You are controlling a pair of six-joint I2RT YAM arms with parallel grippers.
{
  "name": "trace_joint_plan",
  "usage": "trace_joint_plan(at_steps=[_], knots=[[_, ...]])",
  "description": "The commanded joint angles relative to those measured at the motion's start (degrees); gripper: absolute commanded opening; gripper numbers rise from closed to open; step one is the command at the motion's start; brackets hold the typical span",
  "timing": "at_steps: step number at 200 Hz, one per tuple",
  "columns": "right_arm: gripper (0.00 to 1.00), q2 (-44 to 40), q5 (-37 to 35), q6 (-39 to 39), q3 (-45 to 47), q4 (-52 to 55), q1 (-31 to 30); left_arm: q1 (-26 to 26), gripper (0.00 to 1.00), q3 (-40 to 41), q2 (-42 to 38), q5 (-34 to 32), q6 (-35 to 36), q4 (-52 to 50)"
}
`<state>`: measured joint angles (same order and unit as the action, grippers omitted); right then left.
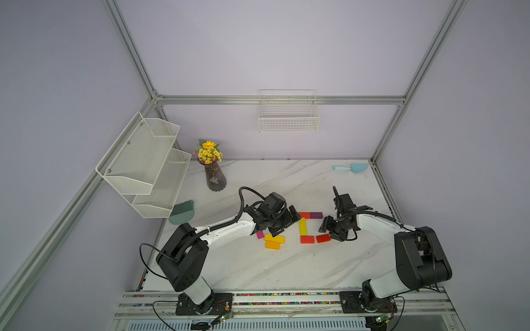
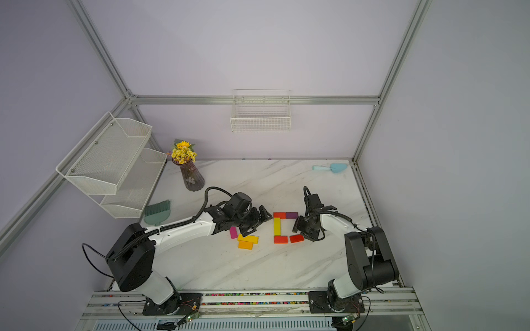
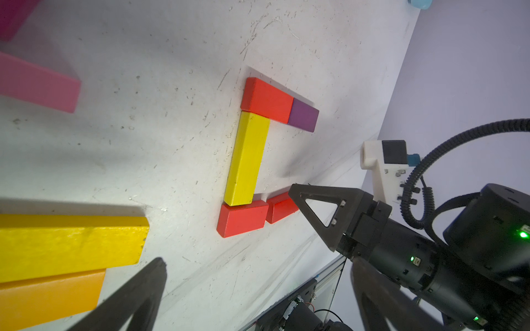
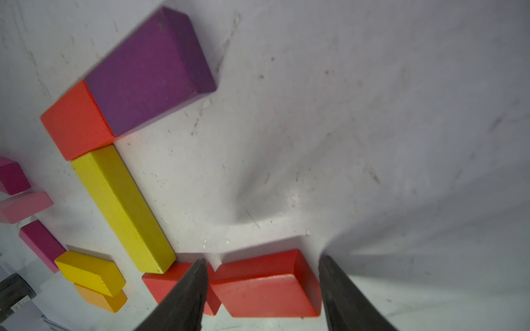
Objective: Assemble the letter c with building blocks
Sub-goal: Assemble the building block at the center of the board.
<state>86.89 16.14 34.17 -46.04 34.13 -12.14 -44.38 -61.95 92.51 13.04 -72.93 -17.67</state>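
Note:
On the marble table lies a bracket of building blocks: an orange-red block (image 1: 304, 215) and a purple one (image 1: 316, 215) at the far side, a long yellow block (image 1: 303, 226) as the spine, and a red block (image 1: 307, 239) at the near end. A second red block (image 4: 266, 286) lies slightly askew beside that one, with my right gripper (image 4: 262, 259) part open around its two ends. My left gripper (image 3: 258, 272) hangs wide open and empty left of the bracket, above loose magenta (image 1: 260, 235), yellow (image 1: 274, 238) and orange (image 1: 272, 245) blocks. A light pink block (image 3: 37, 83) lies nearby.
A vase of yellow flowers (image 1: 215, 177) and a green brush (image 1: 182, 213) stand at the back left under a white mesh rack (image 1: 143, 163). A light blue scoop (image 1: 351, 168) lies at the back right. A wire basket (image 1: 288, 114) hangs on the back wall.

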Motion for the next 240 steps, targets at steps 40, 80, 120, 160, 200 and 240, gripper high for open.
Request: trace_joint_plan(at_steps=[40, 80, 120, 160, 200, 240], knots=[[0.63, -0.39, 2.38, 0.1, 0.6, -0.91, 0.17, -0.27, 1.0, -1.43, -1.39, -0.05, -0.64, 0.27], [0.63, -0.42, 2.88, 0.37, 0.82, -0.87, 0.14, -0.27, 1.0, -1.92, -0.84, 0.08, -0.55, 0.29], [0.63, -0.23, 2.66, 0.37, 0.95, -0.96, 0.17, -0.27, 1.0, -2.33, -0.31, 0.24, -0.46, 0.31], [0.63, -0.32, 3.06, 0.46, 0.95, -0.91, 0.16, -0.26, 1.0, -2.48, 0.02, 0.35, -0.38, 0.36], [0.63, -0.58, 3.77, 0.89, 1.37, -1.15, 0.13, -0.27, 1.0, -2.65, 0.21, 0.39, -0.45, 0.51], [0.62, -0.67, 4.22, 0.98, 1.31, -1.3, 0.19, -0.27, 1.0, -2.72, 0.57, 0.5, -0.46, 0.68]])
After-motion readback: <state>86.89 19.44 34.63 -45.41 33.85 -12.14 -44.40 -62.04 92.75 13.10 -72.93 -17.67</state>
